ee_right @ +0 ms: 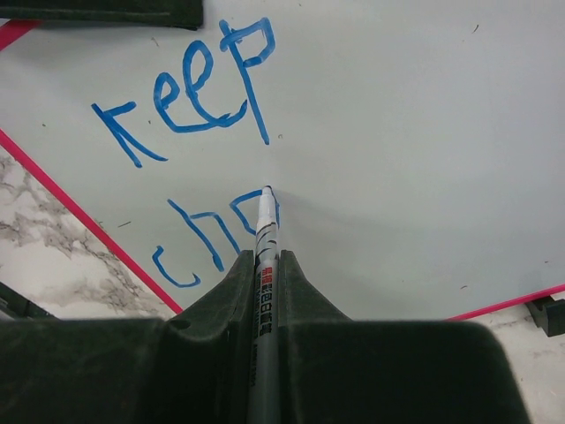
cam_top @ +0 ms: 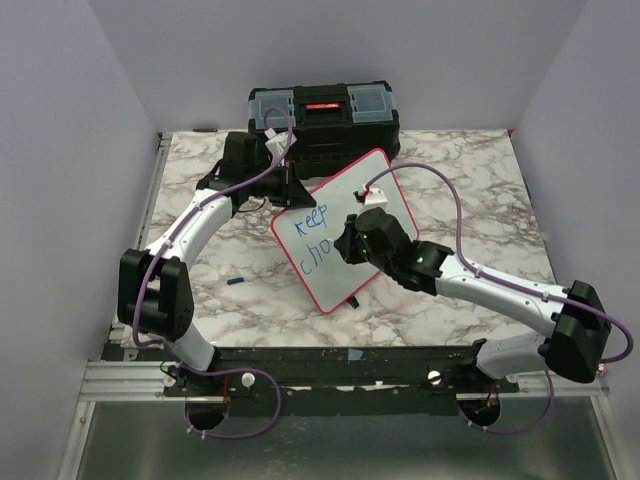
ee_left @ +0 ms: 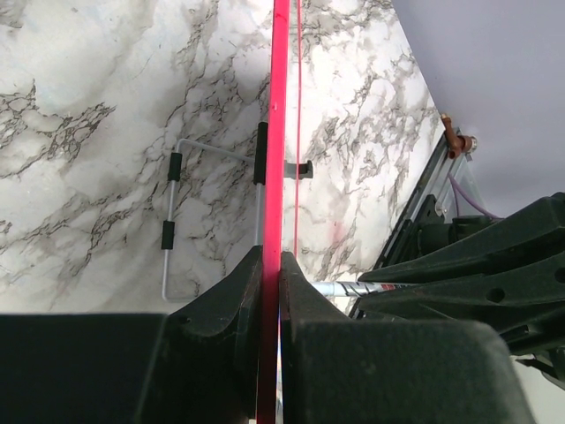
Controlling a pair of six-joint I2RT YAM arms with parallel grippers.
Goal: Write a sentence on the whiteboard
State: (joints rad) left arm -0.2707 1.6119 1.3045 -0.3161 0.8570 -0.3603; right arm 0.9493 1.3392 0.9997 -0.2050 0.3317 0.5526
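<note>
Right wrist view has the right claw (ee_right: 265, 258) closed on a marker (ee_right: 263, 231) whose tip touches the whiteboard (ee_right: 406, 124) at the end of the second line. The sentence (ee_right: 190, 102) reads "keep" above and "cho", or an unfinished "cha", below. In the left wrist view the left claw (ee_left: 271, 262) is clamped on the whiteboard's red rim, seen edge-on, with a wire stand (ee_left: 169, 221) behind the whiteboard. The step in hand, I judge, is forming the third letter of "chasing". To do it well, the tip should press lightly and evenly, the strokes should follow the slant of the line above, and the left claw should hold firm so the whiteboard does not rock. Bare white to the right of the writing leaves room for more letters. The whiteboard sits on a marble-patterned table (cam_top: 480, 200), with a black toolbox (cam_top: 325, 115) just behind the whiteboard and a small blue item (cam_top: 235, 281) to its left in the top view. Plain pale walls close in around.
</note>
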